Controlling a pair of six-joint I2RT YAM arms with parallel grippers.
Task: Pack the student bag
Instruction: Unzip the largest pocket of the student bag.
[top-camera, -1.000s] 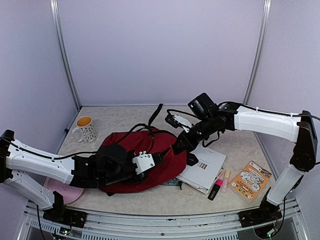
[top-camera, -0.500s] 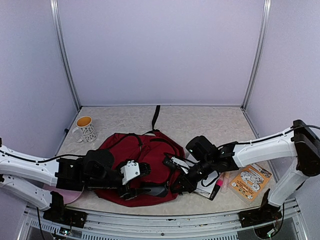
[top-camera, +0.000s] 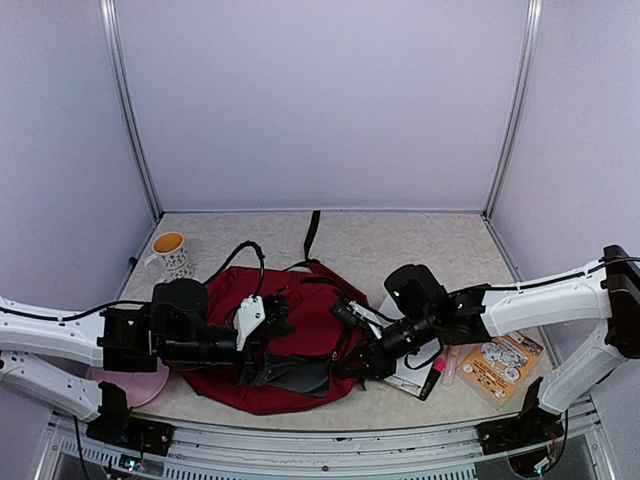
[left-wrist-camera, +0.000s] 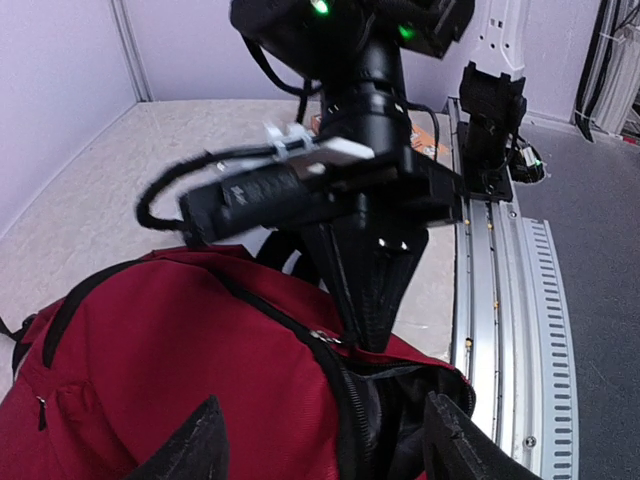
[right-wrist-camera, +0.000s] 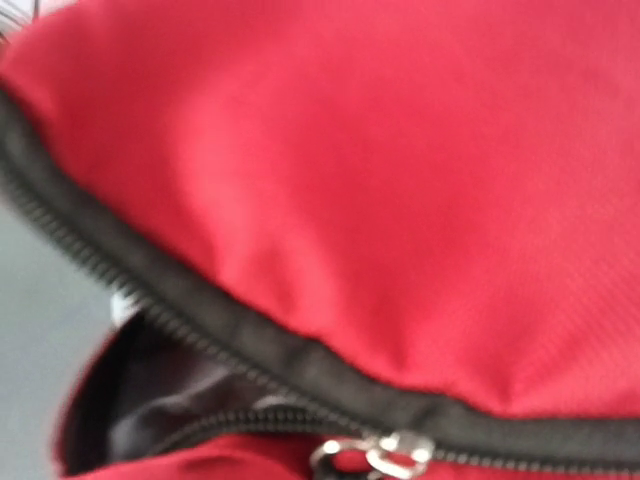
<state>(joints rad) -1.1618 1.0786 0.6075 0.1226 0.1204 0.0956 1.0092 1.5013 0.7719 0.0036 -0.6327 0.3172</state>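
Student bag (top-camera: 318, 308) gapes, dark lining showing; left end effector (left-wrist-camera: 325, 432) spread wide, right end effector (left-wrist-camera: 370, 335) pinches its rim.

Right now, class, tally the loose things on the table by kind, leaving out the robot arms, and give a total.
Bags: 1, the student bag
Mugs: 1, the mug
Plates: 1, the pink plate
Markers: 2, the pink marker and the pale marker
Books: 2 showing, the white book and the orange booklet
Total: 7

Pale lavender wall panels (top-camera: 320, 100) enclose a beige speckled tabletop (top-camera: 400, 240) on the left, far and right, joined by metal corner posts (top-camera: 130, 110). An aluminium rail (top-camera: 330, 445) edges the near side.
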